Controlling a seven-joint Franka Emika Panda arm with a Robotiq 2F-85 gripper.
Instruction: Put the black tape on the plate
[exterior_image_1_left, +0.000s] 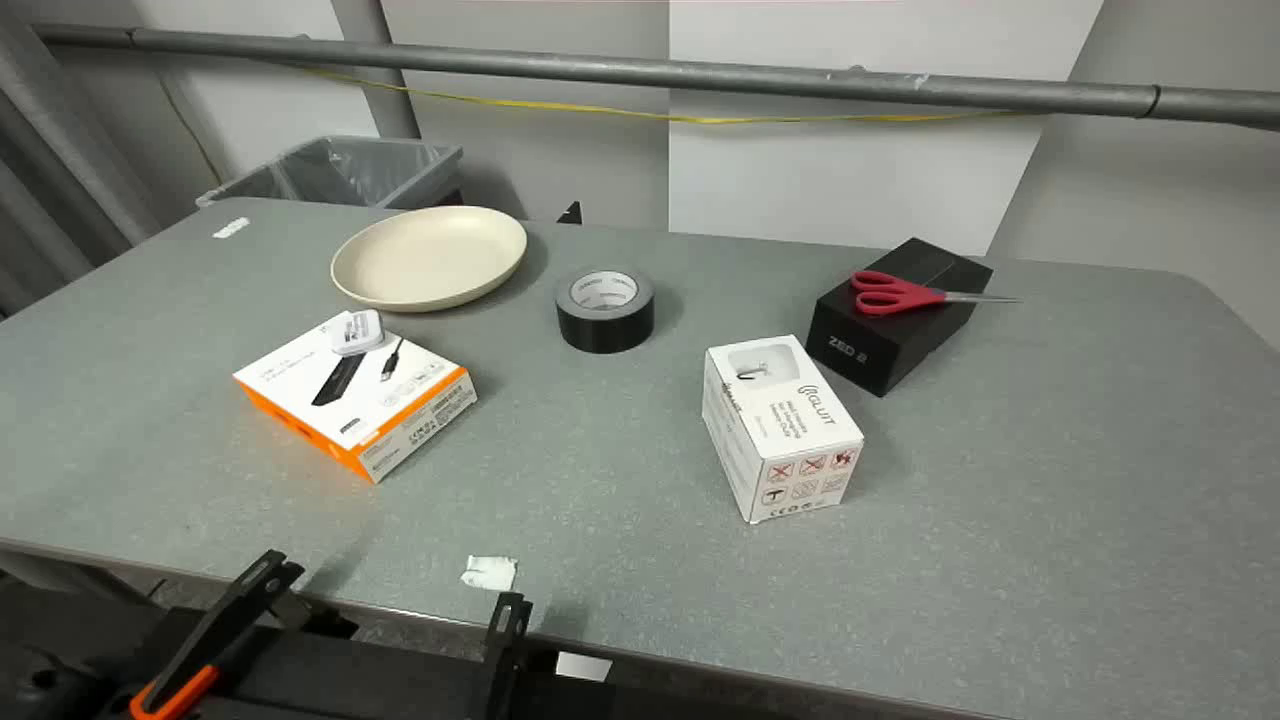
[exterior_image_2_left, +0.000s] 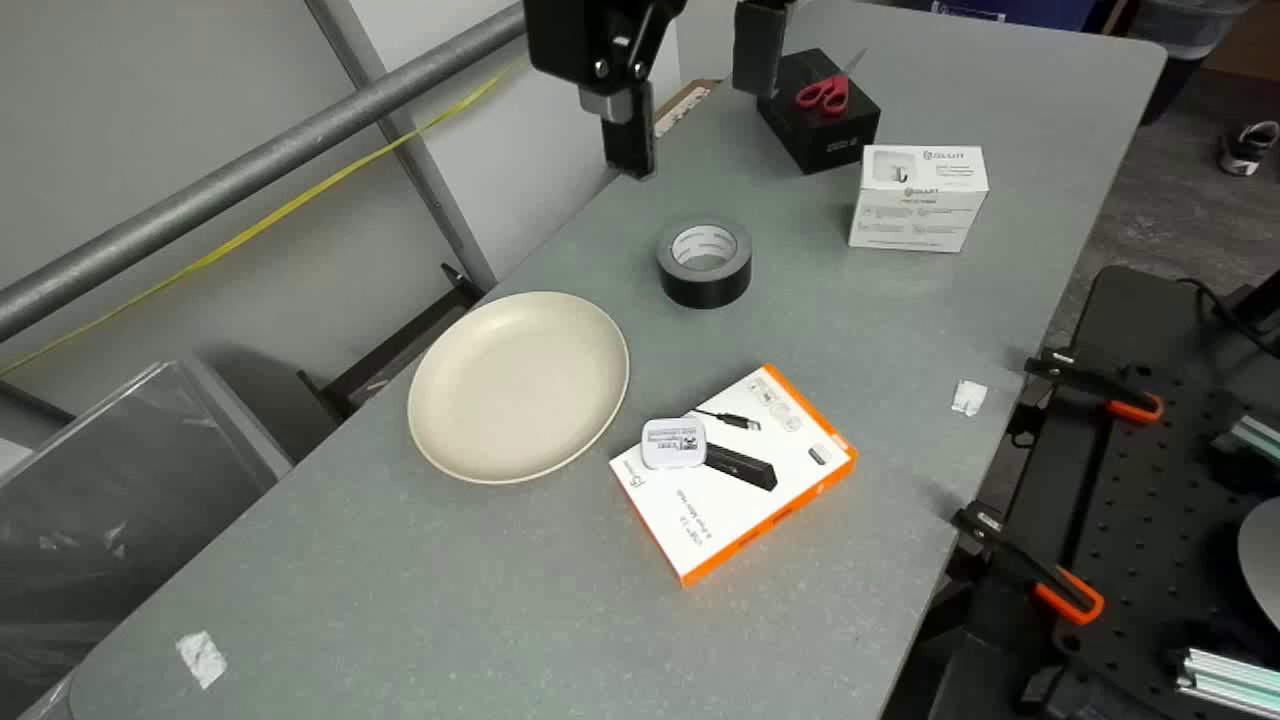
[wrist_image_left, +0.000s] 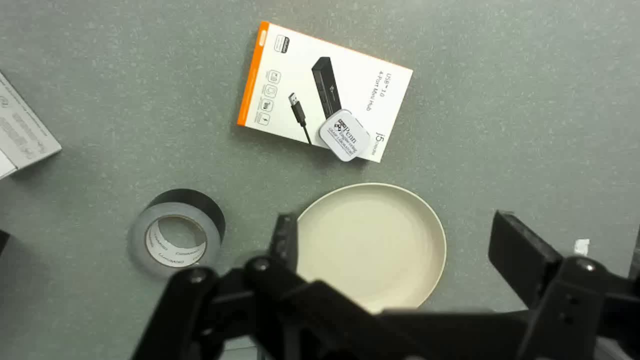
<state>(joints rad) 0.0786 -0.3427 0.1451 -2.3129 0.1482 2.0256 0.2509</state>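
Observation:
The black tape (exterior_image_1_left: 606, 332) is a squat roll lying flat on the grey table. It stands a short way from the plate (exterior_image_1_left: 430, 258), a round cream dish with nothing on it. Both also show in an exterior view, the black tape (exterior_image_2_left: 706, 290) and the plate (exterior_image_2_left: 520, 390). My gripper (exterior_image_2_left: 693, 135) hangs above the table there, open and empty. In the wrist view the gripper (wrist_image_left: 393, 230) has its fingers wide apart over the plate (wrist_image_left: 370, 245), whose lower part the gripper hides. The black tape (wrist_image_left: 201, 204) lies left of the left finger.
A white and orange box (exterior_image_1_left: 355, 395) with a small tin (exterior_image_1_left: 357, 332) on it lies near the plate. A white carton (exterior_image_1_left: 780, 430) and a black box (exterior_image_1_left: 860, 350) with red scissors (exterior_image_1_left: 895, 293) stand on the tape's other side. A bin (exterior_image_1_left: 340, 170) stands beyond the table edge.

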